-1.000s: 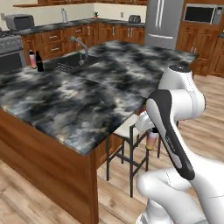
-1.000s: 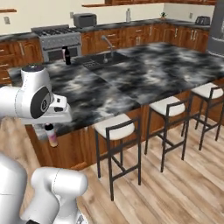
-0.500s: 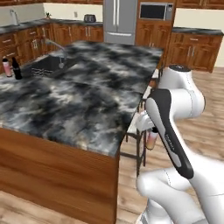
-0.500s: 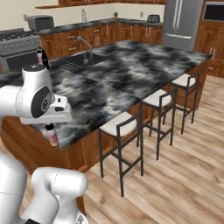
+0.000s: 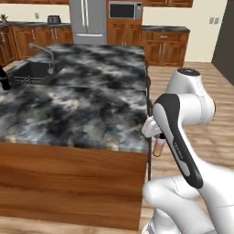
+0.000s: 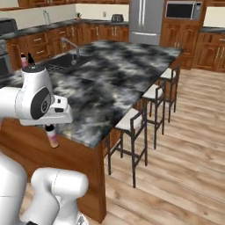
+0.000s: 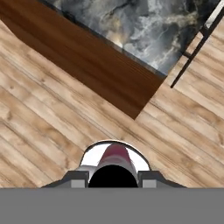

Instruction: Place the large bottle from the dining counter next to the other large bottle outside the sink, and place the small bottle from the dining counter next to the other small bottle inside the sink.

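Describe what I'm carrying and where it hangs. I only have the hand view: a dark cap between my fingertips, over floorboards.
Observer: The gripper is shut on the small bottle, which has a pale pink body and hangs upright below the hand.
Operator: Place it against the counter for me.
Observer: It hangs just off the near corner of the dining counter, about level with the edge and over the floor, not over the stone.
Operator: Point me to the sink.
Observer: The sink is set into the far left part of the counter in the right base view. The black bottle stands beside it.
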